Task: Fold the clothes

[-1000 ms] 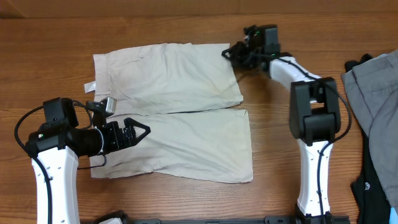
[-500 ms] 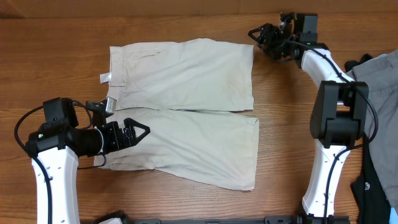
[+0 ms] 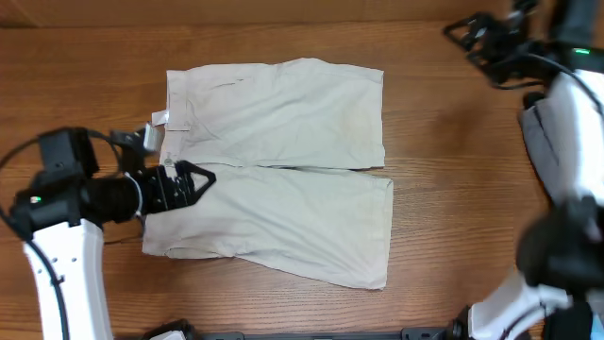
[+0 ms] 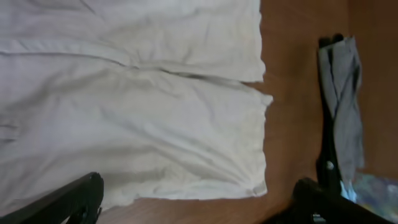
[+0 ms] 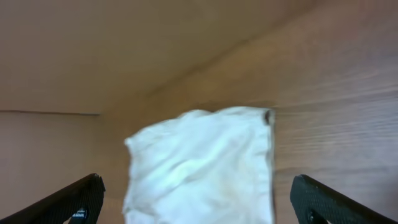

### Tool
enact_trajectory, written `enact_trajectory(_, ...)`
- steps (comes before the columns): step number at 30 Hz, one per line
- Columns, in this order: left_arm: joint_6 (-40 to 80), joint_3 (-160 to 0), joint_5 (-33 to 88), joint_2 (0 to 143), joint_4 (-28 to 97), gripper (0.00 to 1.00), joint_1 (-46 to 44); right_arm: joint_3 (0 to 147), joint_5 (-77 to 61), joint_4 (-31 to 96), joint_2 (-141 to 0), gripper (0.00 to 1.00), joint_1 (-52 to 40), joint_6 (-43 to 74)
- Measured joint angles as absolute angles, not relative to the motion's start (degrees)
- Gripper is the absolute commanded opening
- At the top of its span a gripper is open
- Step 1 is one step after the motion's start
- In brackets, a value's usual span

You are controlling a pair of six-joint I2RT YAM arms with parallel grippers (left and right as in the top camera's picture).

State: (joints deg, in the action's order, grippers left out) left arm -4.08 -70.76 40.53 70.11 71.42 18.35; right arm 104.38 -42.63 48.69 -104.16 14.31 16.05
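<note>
Shorts [image 3: 283,161] flat, left jaws apart over waistband [image 3: 176,104], right jaws seemingly apart, well away

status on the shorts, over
Left gripper open above shorts, waist end. Right gripper open, well clear. Shorts flat, unfolded. Grey garment apart, right side.

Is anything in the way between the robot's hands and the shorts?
Nothing visible. The open left gripper hangs right over the shorts, near the waistband. The open right gripper is off by the far corner, and only table wood lies between it and the shorts.
</note>
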Motion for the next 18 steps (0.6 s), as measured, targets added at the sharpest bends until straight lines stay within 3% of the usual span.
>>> enact_trajectory(8,2.72,-80.20,27.86,67.77,82.35,1.00,18.35,105.32,-37.54,64.84,-83.53,1.00,14.52,14.94)
enact_trajectory(15,9.58,-81.47,14.79,59.86,89.82,1.00,18.35,105.49,-35.24,90.59,-78.46,1.00,14.48,14.94)
enact_trajectory(18,12.01,-81.47,10.33,56.36,89.76,1.00,18.35,104.38,-33.15,96.60,-78.43,0.95,14.44,13.67)
